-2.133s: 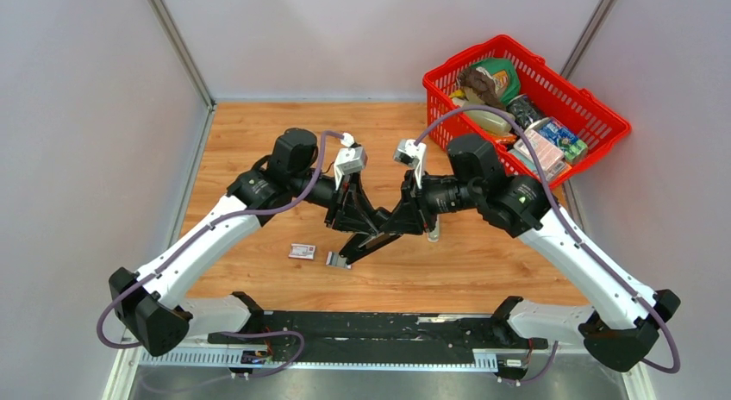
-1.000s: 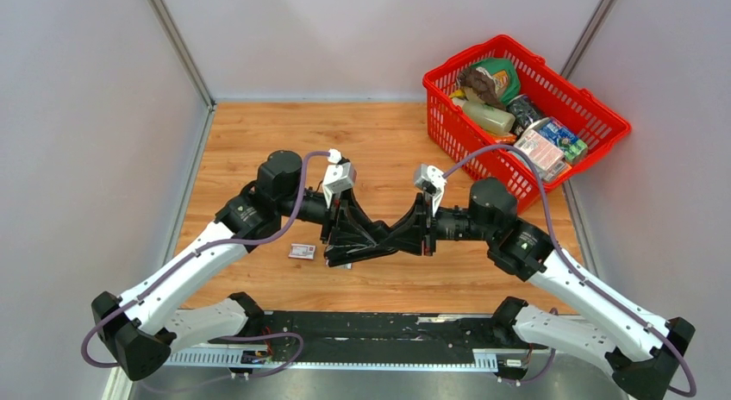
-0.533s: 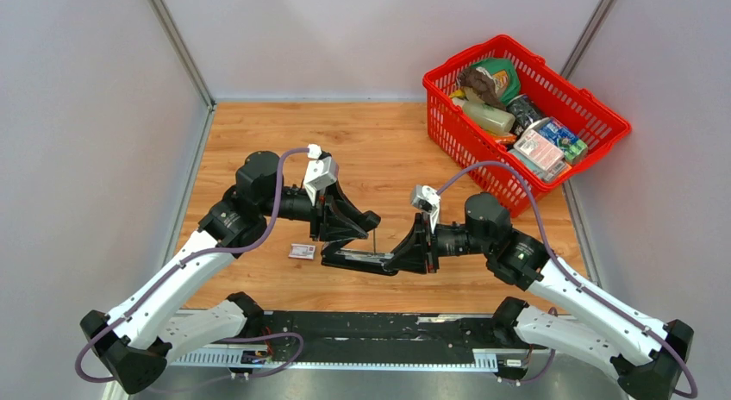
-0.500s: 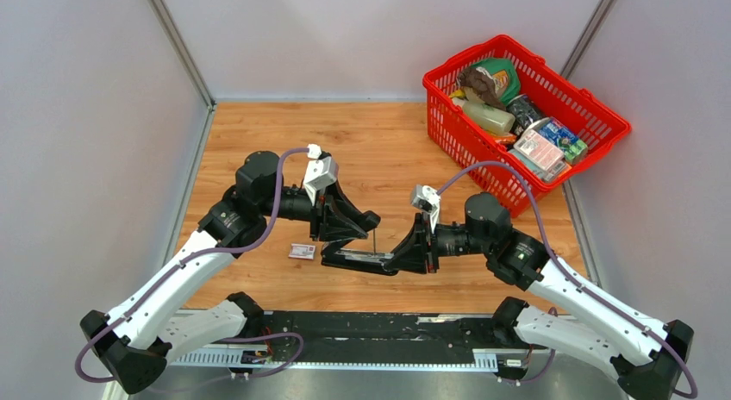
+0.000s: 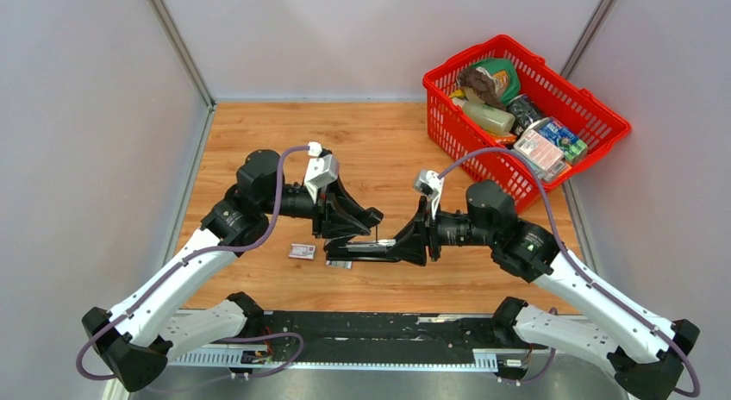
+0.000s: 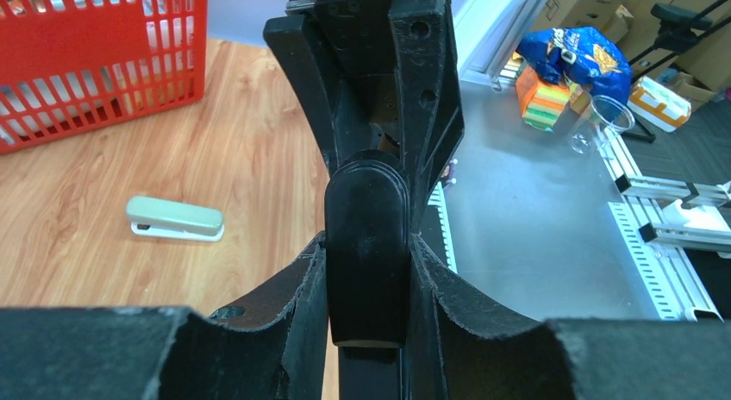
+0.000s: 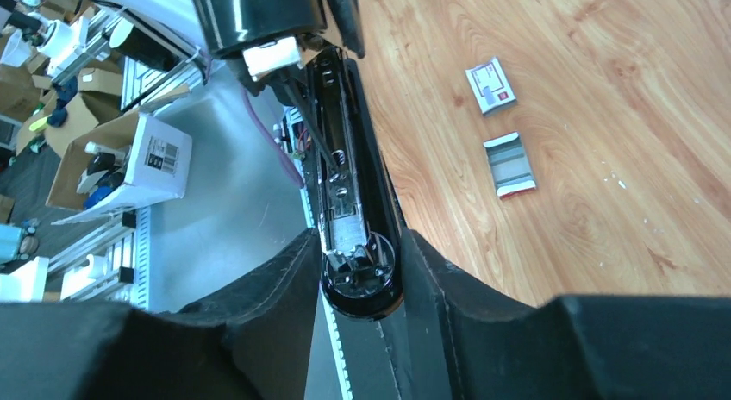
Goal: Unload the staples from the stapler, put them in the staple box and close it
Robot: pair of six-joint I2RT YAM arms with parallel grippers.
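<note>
The black stapler point(image 5: 369, 247) hangs level well above the wood, stretched between my two grippers. My left gripper point(image 5: 358, 229) is shut on its smooth rounded end point(image 6: 366, 245). My right gripper point(image 5: 407, 244) is opening around the other end, and both fingers lie at the sides of the stapler point(image 7: 345, 159). The right wrist view shows the stapler's inner channel with its spring and metal parts. A small open grey tray lies on the table under the stapler point(image 5: 338, 264).
A small red-and-white box point(image 5: 302, 251) lies left of the tray point(image 7: 490, 85). A red basket point(image 5: 526, 48) full of goods stands at the back right. A pale grey oblong object point(image 6: 175, 219) lies on the wood near the basket point(image 6: 103, 72).
Over the last second the right arm came down and the left one rose a little and drew back to the left, pulling the stapler out flat. Since half a second ago the right gripper has risen a little.
</note>
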